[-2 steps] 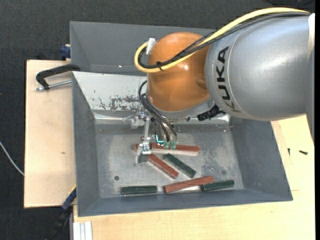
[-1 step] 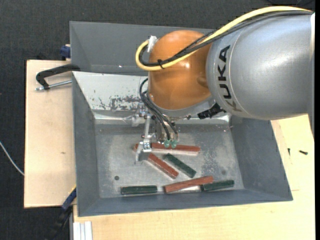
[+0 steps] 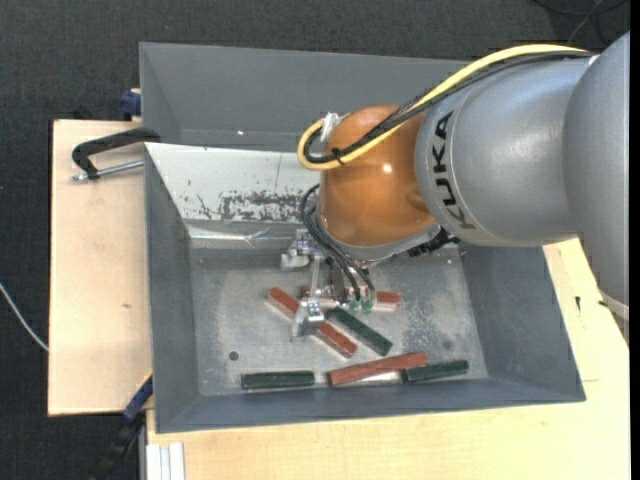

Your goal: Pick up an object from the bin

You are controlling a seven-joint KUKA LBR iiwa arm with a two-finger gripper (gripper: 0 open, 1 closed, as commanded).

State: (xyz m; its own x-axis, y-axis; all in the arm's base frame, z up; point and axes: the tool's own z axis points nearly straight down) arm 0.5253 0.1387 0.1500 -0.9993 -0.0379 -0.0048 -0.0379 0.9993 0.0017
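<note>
Camera view showed the hand (image 3: pixel 307 320) low over the middle of the grey bin (image 3: pixel 170 298), with its tip down among a small cluster of short flat bars. A red bar (image 3: pixel 283 300) lay just to its left. The same red bar (image 3: pixel 337 339) ran on under the tip to its near right, and a dark green bar (image 3: pixel 364 334) lay alongside that one. Whether the hand was open or closed could not be told, and nothing was seen gripped in it.

The bars looked stiff, light and smooth-sided, and hardly fragile. A grip across the narrow width near mid-length seemed best, since a hold near one end would likely let a bar swing. Because the bars lay so close together, a neighbour might be dragged along.

The arm (image 3: pixel 540 138) reached in from the right. Its orange wrist cover (image 3: pixel 370 183) pointed steeply down, and a yellow cable (image 3: pixel 470 68) looped over it.
</note>
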